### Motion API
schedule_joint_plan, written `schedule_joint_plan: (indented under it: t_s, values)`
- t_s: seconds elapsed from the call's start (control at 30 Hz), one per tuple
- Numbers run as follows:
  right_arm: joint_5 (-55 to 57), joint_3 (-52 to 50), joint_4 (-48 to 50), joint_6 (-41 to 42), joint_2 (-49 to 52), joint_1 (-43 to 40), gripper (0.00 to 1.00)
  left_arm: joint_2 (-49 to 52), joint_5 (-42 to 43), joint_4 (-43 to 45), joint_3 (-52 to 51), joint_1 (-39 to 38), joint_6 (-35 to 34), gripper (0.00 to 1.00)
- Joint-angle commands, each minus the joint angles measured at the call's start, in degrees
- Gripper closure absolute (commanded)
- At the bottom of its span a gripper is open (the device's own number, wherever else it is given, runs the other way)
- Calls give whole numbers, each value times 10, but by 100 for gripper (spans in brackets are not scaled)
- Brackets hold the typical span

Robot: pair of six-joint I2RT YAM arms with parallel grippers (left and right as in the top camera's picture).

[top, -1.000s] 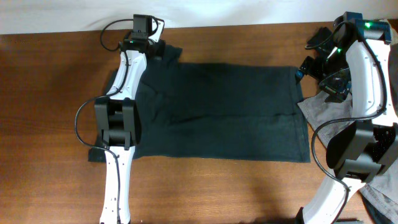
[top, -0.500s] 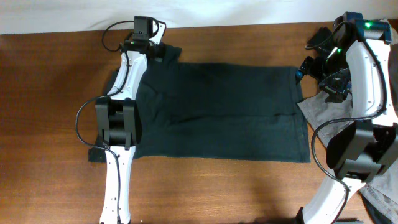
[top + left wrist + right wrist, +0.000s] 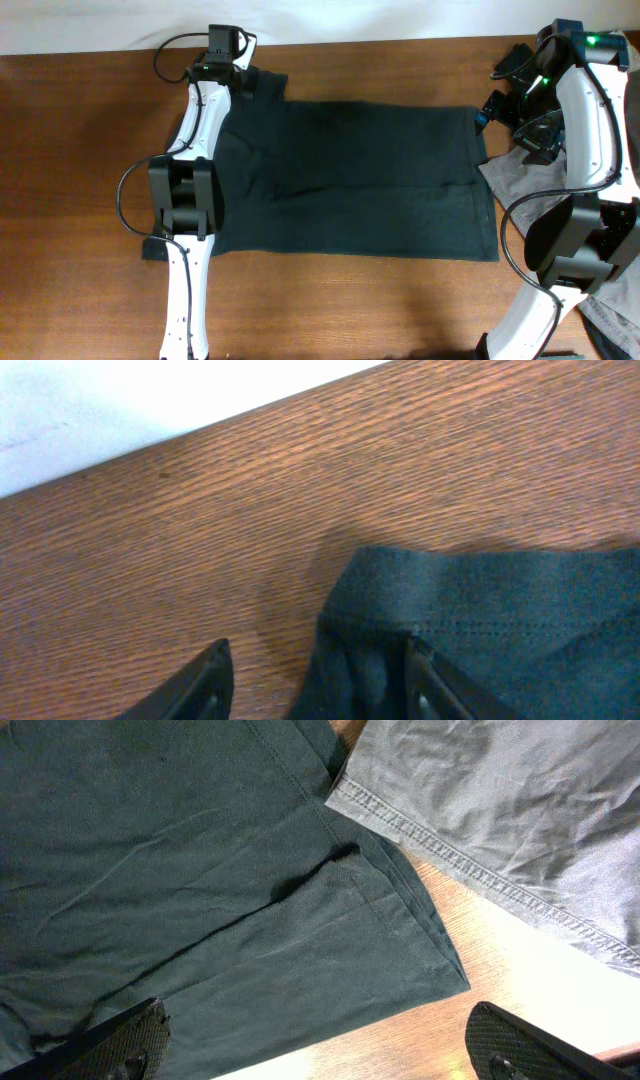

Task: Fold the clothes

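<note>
The place looks like a robotics laboratory or a test station, not a home. Two white robot arms with black joints, the left arm [image 3: 200, 115] and the right arm [image 3: 585, 100], stand at a brown wooden table [image 3: 80, 200], and black cables [image 3: 122, 195] hang in loose loops beside them. A small green light [image 3: 592, 41] shines on the right arm. Beyond the far edge of the table there is only a plain white wall or backdrop [image 3: 100, 25]. A dark T-shirt [image 3: 360, 180] and a grey garment [image 3: 520, 175] lie directly on the bare table top.
</note>
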Motion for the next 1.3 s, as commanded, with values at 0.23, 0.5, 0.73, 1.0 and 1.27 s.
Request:
schedule_joint_plan:
  t_s: [0.23, 0.5, 0.73, 1.0, 1.27]
  values:
    - [-1, 8, -2, 2, -1, 3, 1, 24, -15, -2, 2, 3, 3, 58]
    - [-1, 8, -2, 2, -1, 3, 1, 24, -15, -7, 2, 5, 3, 79]
    - [-1, 8, -2, 2, -1, 3, 1, 24, -15, -10, 1, 5, 3, 95]
    - [-1, 8, -2, 2, -1, 3, 1, 14, -15, -12, 17, 4, 3, 99]
    - [-1, 8, -2, 2, -1, 3, 1, -40, -15, -53, 51, 4, 3, 99]
